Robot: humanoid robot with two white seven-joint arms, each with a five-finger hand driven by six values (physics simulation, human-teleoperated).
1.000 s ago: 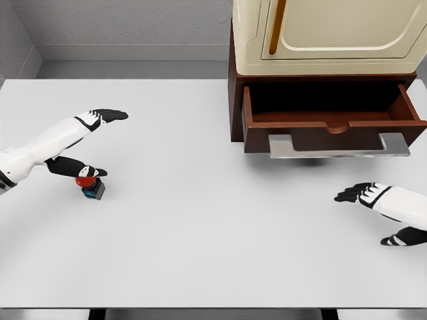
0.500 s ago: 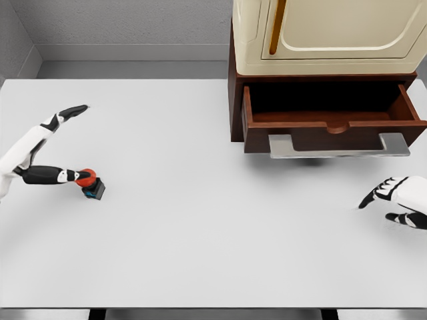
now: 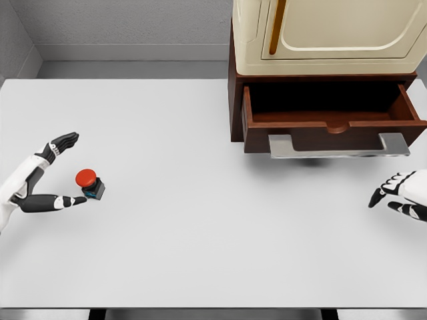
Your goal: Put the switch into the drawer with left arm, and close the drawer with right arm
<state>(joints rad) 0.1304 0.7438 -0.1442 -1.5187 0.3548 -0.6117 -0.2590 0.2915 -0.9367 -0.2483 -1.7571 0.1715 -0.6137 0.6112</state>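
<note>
The switch (image 3: 89, 183), a red round button on a small dark box, lies tilted on the white table at the left. My left hand (image 3: 59, 175) is open just left of it, fingers spread above and thumb below, not gripping it. The dark wooden drawer (image 3: 331, 123) stands pulled out under the cream cabinet (image 3: 327, 37) at the upper right, its inside dark and its metal handle (image 3: 339, 145) facing me. My right hand (image 3: 399, 195) sits at the right edge, below the drawer front, fingers relaxed and holding nothing.
The white table (image 3: 200, 220) spreads between the switch and the drawer. A grey wall runs behind the table's far edge. The cabinet's upper door has a brown vertical handle (image 3: 276, 27).
My left hand has pulled back to the left and lower, coming off the switch, which now lies uncovered. My right hand has drawn back toward the right edge.
</note>
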